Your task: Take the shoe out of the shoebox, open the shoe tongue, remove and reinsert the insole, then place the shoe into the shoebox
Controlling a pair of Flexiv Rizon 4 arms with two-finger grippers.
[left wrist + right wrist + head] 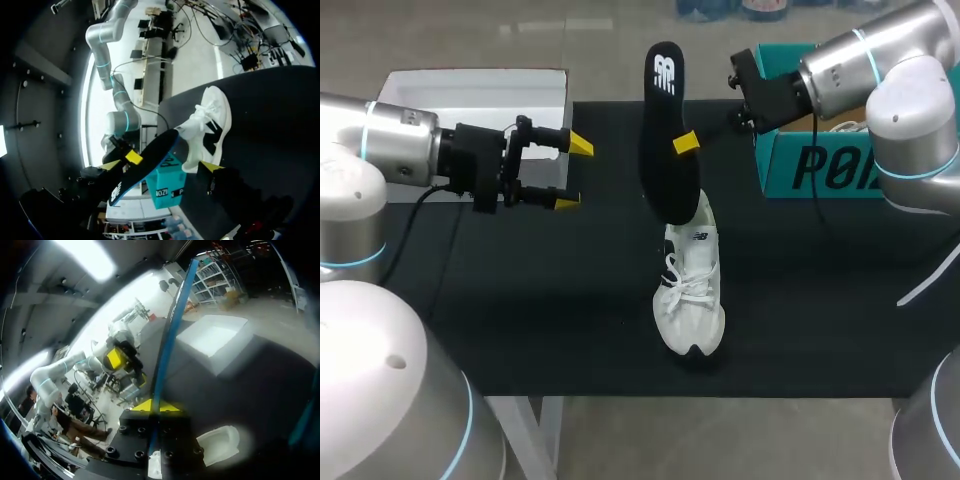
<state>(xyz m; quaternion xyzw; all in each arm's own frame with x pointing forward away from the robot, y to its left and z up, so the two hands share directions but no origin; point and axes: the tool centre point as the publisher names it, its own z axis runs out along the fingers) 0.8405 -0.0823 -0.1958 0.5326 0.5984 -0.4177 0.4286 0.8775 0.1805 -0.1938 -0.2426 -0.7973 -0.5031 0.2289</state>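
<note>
- The desk (520, 300) is covered in a flat black surface that runs to its near edge.
- A white shoe (692, 290) with white laces and dark trim stands on its sole near the middle of the black surface, toe toward the near edge.
- The right pincer (678, 143) is clamped on a black insole (667, 110). It holds it up almost on end above the shoe, and in the right wrist view the insole runs edge-on between the yellow tips.
- The insole's lower end is at the shoe's collar; whether it touches cannot be told.
- The left pincer (572, 174) hangs over the desk's left part with its fingers spread and nothing between them, well apart from the shoe.
- A teal shoebox (820, 165) sits at the far right of the desk, under the right arm.
- A white shallow box (470, 90) lies at the far left corner.
</note>
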